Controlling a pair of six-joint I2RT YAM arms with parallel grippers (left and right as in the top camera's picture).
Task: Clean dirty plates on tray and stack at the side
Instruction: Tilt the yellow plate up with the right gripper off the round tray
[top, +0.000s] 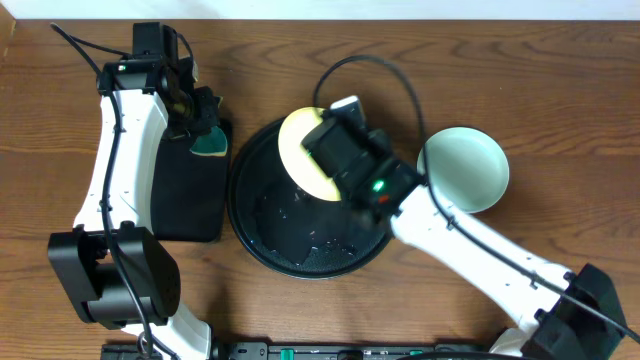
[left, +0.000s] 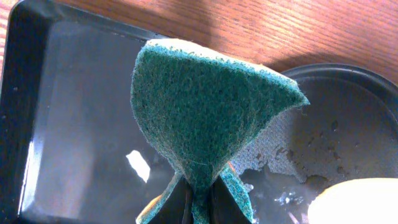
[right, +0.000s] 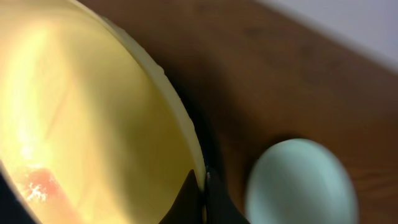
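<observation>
Sponge (left: 199, 112): closest thing to my left wrist lens. Green, folded into a fan, pinched at its lower end.
Left pincer (left: 198, 198): closed tight on the sponge, touching nothing else. It hangs over the upper right corner of the rectangular tray (top: 185, 205).
Round tray (top: 300, 268): just right of the rectangular one. Droplets on its floor, and no plate lying flat in it that I can see.
Yellow plate (top: 298, 150): over the far part of the round tray, overlapping its rim. Red smear (right: 40, 183) on its face, so not clean by my read.
Right pincer (right: 203, 186): closed on the yellow plate's rim, one finger each side of the edge.
Mint plate (top: 465, 168): on the bare table (top: 480, 60), right of the round tray, apart from both pincers. Looks clean; probably the start of the stack.
Third plate: not in view.
Key relation: yellow plate lies right of my left pincer, near, with the round tray's left rim between them. Left arm carries the sponge.
Plate tilt: can't tell exactly.
Next, my guess: right pincer moves and tilts the yellow plate while the sponge stays still.
</observation>
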